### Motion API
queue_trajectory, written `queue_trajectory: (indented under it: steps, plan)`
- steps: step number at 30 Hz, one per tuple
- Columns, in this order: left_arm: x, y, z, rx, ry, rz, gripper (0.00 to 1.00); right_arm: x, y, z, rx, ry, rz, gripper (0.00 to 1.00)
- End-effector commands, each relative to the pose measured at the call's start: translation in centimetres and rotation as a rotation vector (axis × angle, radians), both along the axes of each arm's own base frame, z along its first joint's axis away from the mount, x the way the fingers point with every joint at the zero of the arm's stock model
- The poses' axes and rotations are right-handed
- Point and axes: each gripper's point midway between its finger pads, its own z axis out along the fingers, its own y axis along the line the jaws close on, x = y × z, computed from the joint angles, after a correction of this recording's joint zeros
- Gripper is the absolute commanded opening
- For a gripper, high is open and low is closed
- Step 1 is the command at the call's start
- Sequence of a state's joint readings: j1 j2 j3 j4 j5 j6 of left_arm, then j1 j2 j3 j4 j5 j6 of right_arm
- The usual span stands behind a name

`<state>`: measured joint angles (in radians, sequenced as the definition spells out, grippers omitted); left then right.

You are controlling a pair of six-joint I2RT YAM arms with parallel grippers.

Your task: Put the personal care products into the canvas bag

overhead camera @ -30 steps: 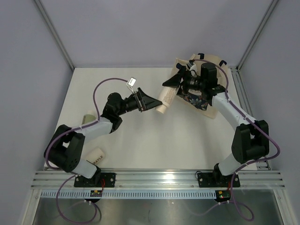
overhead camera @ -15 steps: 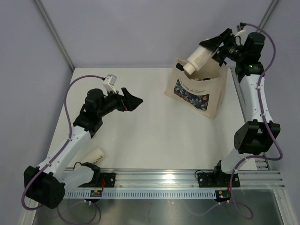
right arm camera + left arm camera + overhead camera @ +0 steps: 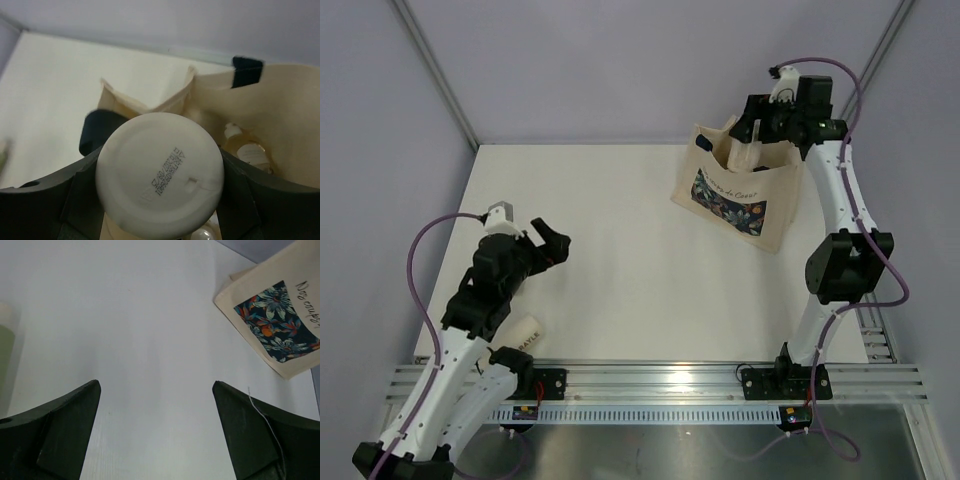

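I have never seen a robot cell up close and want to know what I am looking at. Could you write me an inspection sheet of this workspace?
Surface: white table, no spills seen.
Job's things: canvas bag at the far right, small bottles inside it; white bottle held over its mouth; cream tube and green bottle out on the table at the left.
Clutter: nothing seen.
Grippers: left gripper open and empty; right gripper shut on the white bottle.
Cables: purple cables loop along both arms.
Surroundings: plain walls; metal rail at the near edge.
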<state>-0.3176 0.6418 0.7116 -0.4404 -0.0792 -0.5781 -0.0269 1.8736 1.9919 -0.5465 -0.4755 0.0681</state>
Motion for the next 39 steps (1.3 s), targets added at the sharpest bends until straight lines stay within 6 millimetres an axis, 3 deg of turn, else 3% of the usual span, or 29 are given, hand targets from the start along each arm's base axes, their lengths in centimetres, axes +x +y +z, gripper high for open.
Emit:
queue_trajectory:
  steps: [1, 2, 5, 8, 9, 10, 13, 14, 17, 19, 21, 22, 23, 24, 25, 31, 35, 39]
  plan:
    - [-0.5, 3.1, -3.2, 0.015, 0.146, 0.213, 0.99, -2.4, 4.7, -0.5, -0.24, -0.108, 0.277, 0.0]
    - [-0.6, 3.5, -3.6, 0.029, 0.174, 0.238, 0.99, -2.9, 6.1, -1.1, -0.26, -0.105, 0.326, 0.0]
    - [-0.6, 6.0, -4.5, 0.118, 0.248, 0.365, 0.99, -4.5, 7.5, -3.8, -0.283, -0.016, 0.412, 0.0]
    - [-0.3, 7.7, -4.1, 0.187, 0.272, 0.448, 0.99, -4.7, 7.5, -6.2, -0.292, 0.063, 0.415, 0.01]
    - [-0.1, 8.1, -4.0, 0.21, 0.274, 0.46, 0.99, -4.8, 7.5, -7.2, -0.293, 0.092, 0.416, 0.07]
    - [0.3, 8.5, -3.9, 0.245, 0.285, 0.462, 0.99, -4.9, 7.3, -7.8, -0.3, 0.107, 0.416, 0.25]
    - [1.2, 10.0, -4.0, 0.317, 0.319, 0.489, 0.98, -5.6, 6.9, -8.9, -0.329, 0.133, 0.426, 0.52]
    - [1.7, 10.9, -4.4, 0.339, 0.35, 0.517, 0.99, -5.9, 6.7, -8.9, -0.339, 0.139, 0.43, 0.73]
    - [3.1, 13.2, -5.7, 0.382, 0.418, 0.56, 0.99, -6.0, 6.0, -7.2, -0.372, 0.094, 0.418, 0.99]
    - [3.9, 15.0, -6.5, 0.405, 0.456, 0.582, 0.99, -6.1, 5.2, -4.8, -0.371, 0.043, 0.405, 1.0]
    - [5.0, 15.3, -8.3, 0.418, 0.524, 0.537, 0.99, -6.5, 4.6, -2.6, -0.351, 0.005, 0.403, 0.99]
    - [5.0, 16.9, -8.8, 0.427, 0.559, 0.552, 0.99, -6.7, 4.0, -2.0, -0.322, -0.002, 0.404, 1.0]
    - [5.5, 16.9, -10.2, 0.421, 0.608, 0.514, 0.99, -6.9, 3.8, -1.5, -0.311, -0.01, 0.404, 0.99]
    - [6.0, 17.1, -10.3, 0.421, 0.617, 0.501, 0.99, -7.3, 3.5, -0.8, -0.303, -0.025, 0.4, 1.0]
    - [6.1, 17.8, -10.8, 0.425, 0.641, 0.499, 0.99, -7.5, 3.0, -0.5, -0.282, -0.028, 0.392, 0.99]
    - [8.5, 17.0, -13.8, 0.432, 0.731, 0.314, 0.99, -10.1, 2.8, 0.8, -0.207, -0.07, 0.393, 0.99]
    - [8.5, 17.5, -16.6, 0.471, 0.864, 0.273, 0.99, -12.1, 2.9, 0.8, -0.16, -0.079, 0.407, 1.0]
    - [8.1, 16.8, -19.5, 0.436, 0.949, 0.224, 0.94, -14.8, 3.5, 2.0, -0.112, -0.115, 0.439, 1.0]
